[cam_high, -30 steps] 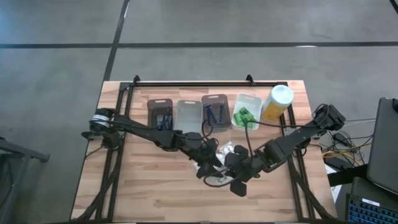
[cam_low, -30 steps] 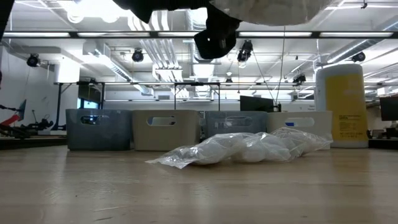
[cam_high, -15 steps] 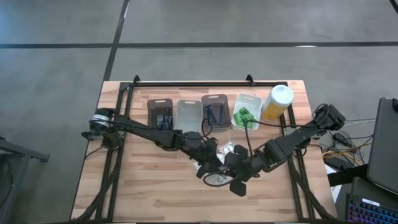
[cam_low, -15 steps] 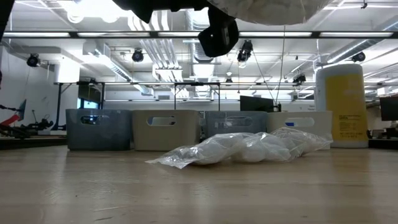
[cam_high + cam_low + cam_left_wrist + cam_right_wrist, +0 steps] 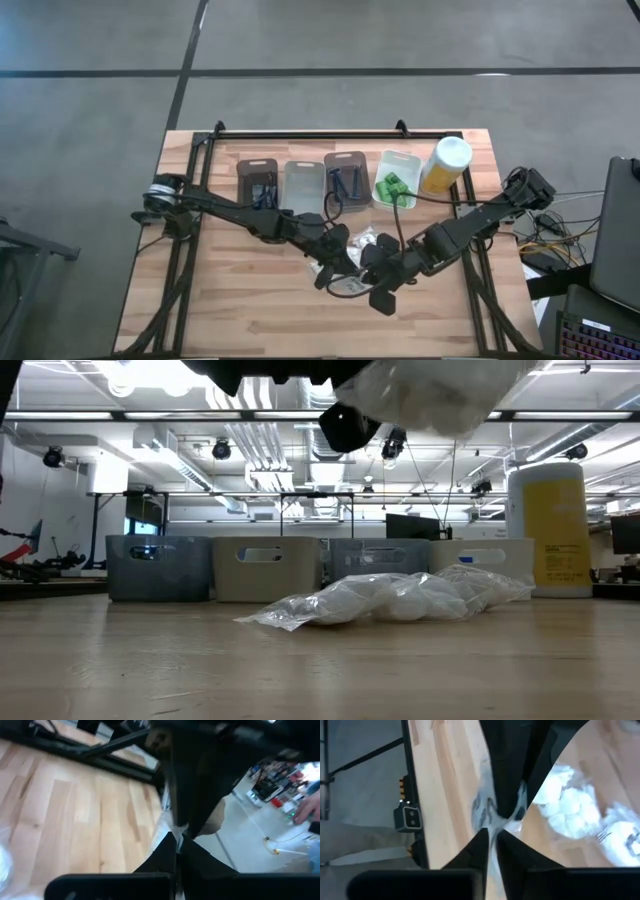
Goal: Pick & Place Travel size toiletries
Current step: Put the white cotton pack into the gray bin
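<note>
Raised sachet bag (image 5: 440,395) sagging lower, both tools (image 5: 352,277) pinching

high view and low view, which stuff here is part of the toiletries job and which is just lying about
In the job:
- clear bag held up off the table by both pincers, left pincer and right pincer
- white sachets on the wood
- green bottles in a bin
- blue razors in another bin

Lying about:
- yellow bottle
- empty bin

You have bare surface (image 5: 240,300) at the front; 4 bins (image 5: 305,182) and the yellow bottle (image 5: 444,165) block the rear
</note>
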Robot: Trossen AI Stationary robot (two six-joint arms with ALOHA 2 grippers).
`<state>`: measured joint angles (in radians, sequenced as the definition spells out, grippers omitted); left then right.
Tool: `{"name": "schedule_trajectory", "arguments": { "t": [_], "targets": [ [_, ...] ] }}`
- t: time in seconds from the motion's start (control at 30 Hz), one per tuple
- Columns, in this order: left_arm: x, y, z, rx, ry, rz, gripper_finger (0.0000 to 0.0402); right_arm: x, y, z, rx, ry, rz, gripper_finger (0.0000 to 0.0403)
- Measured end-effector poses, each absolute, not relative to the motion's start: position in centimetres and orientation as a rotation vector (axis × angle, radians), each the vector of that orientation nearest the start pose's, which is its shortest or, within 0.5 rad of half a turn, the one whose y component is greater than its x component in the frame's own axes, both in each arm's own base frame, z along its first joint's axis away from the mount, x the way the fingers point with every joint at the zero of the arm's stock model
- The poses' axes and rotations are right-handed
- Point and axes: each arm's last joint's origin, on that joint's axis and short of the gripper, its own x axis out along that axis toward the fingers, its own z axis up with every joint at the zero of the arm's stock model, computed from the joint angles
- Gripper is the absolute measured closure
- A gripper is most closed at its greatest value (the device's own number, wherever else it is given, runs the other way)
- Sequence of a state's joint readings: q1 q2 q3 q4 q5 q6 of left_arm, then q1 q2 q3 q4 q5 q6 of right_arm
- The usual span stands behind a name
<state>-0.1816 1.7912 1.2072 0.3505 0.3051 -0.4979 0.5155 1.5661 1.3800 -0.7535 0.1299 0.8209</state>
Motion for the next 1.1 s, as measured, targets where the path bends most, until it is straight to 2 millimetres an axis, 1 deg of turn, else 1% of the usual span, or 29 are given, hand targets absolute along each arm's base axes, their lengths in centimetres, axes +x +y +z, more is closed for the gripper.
{"name": "schedule_trajectory", "arguments": {
  "t": [0.07, 0.17, 0.3, 0.37, 0.5, 0.57, 0.67, 0.77, 0.87, 0.93, 1.0, 1.1],
  "targets": [
    [39.9, -8.2, 25.2, -0.492, 0.372, -0.406, 0.0396, 28.6, 15.8, 30.4, 0.478, 0.983, -0.021, 0.0351],
    [39.8, -8.1, 24.7, -0.474, 0.410, -0.387, 0.0396, 28.4, 15.9, 30.6, 0.489, 0.977, -0.013, 0.0306],
    [39.5, -8.1, 24.5, -0.454, 0.451, -0.351, 0.0397, 27.9, 15.5, 31.3, 0.491, 0.951, -0.048, 0.0245],
    [38.9, -8.0, 25.1, -0.435, 0.469, -0.331, 0.0397, 27.1, 15.1, 31.8, 0.487, 0.936, -0.103, 0.0221],
    [37.1, -7.7, 27.3, -0.376, 0.471, -0.283, 0.0397, 24.7, 14.5, 33.4, 0.476, 0.872, -0.204, 0.0189],
    [35.5, -7.3, 28.7, -0.346, 0.460, -0.254, 0.0397, 23.4, 14.3, 34.3, 0.479, 0.827, -0.246, 0.0180],
    [32.5, -6.3, 30.7, -0.287, 0.443, -0.162, 0.0397, 21.7, 13.8, 35.4, 0.492, 0.762, -0.309, 0.0174],
    [29.5, -4.5, 31.5, -0.225, 0.414, -0.022, 0.0398, 20.8, 13.3, 35.8, 0.506, 0.740, -0.345, 0.0174],
    [27.6, -1.8, 31.1, -0.215, 0.363, 0.088, 0.0398, 20.8, 13.2, 35.7, 0.492, 0.742, -0.355, 0.0180],
    [26.9, 0.5, 30.5, -0.234, 0.304, 0.159, 0.0398, 21.2, 13.1, 35.5, 0.465, 0.739, -0.370, 0.0185],
    [26.4, 2.9, 29.4, -0.248, 0.247, 0.213, 0.0398, 21.6, 13.0, 35.3, 0.454, 0.744, -0.382, 0.0190],
    [25.6, 6.3, 27.5, -0.267, 0.189, 0.231, 0.0398, 21.9, 12.9, 35.0, 0.454, 0.747, -0.400, 0.0198]
  ]
}}
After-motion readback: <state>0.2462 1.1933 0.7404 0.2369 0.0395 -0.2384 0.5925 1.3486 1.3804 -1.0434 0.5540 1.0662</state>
